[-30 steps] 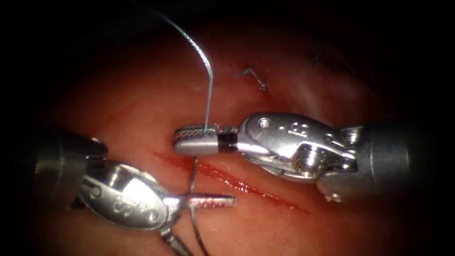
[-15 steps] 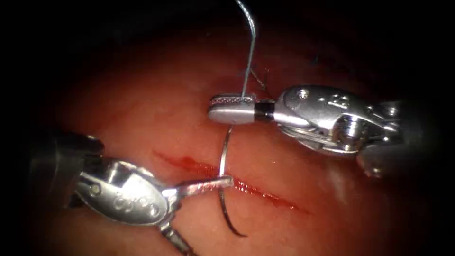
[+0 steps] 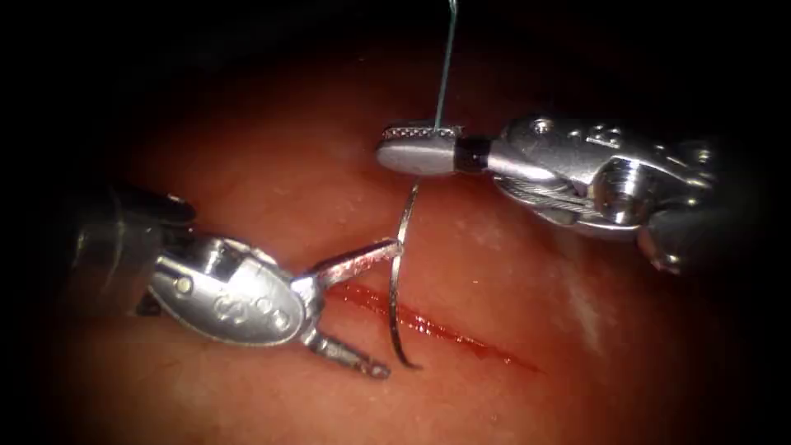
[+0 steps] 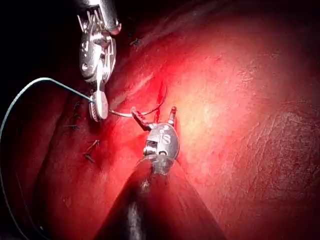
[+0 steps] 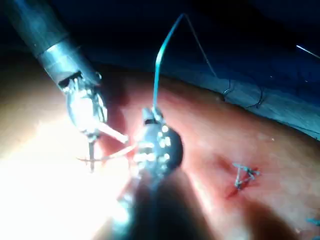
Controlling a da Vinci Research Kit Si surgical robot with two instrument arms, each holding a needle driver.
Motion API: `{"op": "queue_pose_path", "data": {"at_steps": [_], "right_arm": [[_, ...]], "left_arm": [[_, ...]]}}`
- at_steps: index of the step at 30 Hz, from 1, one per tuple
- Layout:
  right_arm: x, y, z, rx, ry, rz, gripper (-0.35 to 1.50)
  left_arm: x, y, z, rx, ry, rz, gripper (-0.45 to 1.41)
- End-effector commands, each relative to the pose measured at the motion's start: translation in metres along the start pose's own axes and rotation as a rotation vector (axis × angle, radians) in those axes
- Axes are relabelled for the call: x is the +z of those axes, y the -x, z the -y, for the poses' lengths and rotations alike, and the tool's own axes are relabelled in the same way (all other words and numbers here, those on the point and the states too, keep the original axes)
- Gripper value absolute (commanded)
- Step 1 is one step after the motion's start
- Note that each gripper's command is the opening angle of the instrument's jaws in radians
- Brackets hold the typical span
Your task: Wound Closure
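Needle (image 3: 398, 288), curved and free of the tissue (image 3: 247, 189), is seen hanging over the cut (image 3: 445, 330), its point low near the cut's line and its thread end held above. Taken from the left of the endoscope view: the left arm's tool (image 3: 371, 306) is spread open and holds nothing, its upper jaw lying against the needle's mid-curve and its lower jaw pointing down beside the needle's tip. The same spread jaws (image 4: 152, 116) are seen in the left wrist view, with the needle (image 4: 122, 114) running across to the other tool. Further right, the right arm's tool (image 3: 416, 148) is clamped on the needle's swaged end, where the thread (image 3: 445, 66) leaves it and rises out of view. Compared with a second ago, the right tool has been raised and the needle lifted with it, so that more of the curve is exposed, while the left tool's jaws have stayed open. The step in hand is judged to be a handover and re-seating of the needle between the tools. Older stitches (image 5: 242, 175) are seen on the tissue in the right wrist view.
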Motion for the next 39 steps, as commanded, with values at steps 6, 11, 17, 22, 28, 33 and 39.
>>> {"op": "queue_pose_path", "data": {"at_steps": [6,11,17,22,28,33,39], "right_arm": [[0.0011,0.0000,-0.0004,-0.007,0.005,0.000,-0.35],[0.0014,0.0002,-0.0003,-0.009,0.007,0.000,-0.35],[0.0014,0.0004,-0.0001,-0.011,0.008,0.005,-0.35],[0.0014,0.0004,-0.0001,-0.018,0.007,0.008,-0.35],[0.0014,0.0004,0.0000,-0.041,0.007,0.008,-0.35],[0.0013,0.0002,-0.0003,-0.070,0.013,-0.022,1.18],[0.0010,0.0004,-0.0001,-0.077,0.011,-0.030,1.30]], "left_arm": [[0.0009,-0.0004,-0.0006,0.010,0.028,-0.031,0.49],[0.0012,-0.0007,-0.0008,0.010,0.033,-0.037,0.44],[0.0012,-0.0007,-0.0008,0.052,0.044,-0.054,-0.18],[0.0007,-0.0005,-0.0009,0.060,0.045,-0.054,-0.45],[0.0003,-0.0001,-0.0007,0.054,0.028,-0.044,-0.45],[0.0003,0.0001,-0.0006,0.054,0.027,-0.046,-0.45],[0.0002,0.0002,-0.0005,0.054,0.025,-0.048,-0.45]]}}
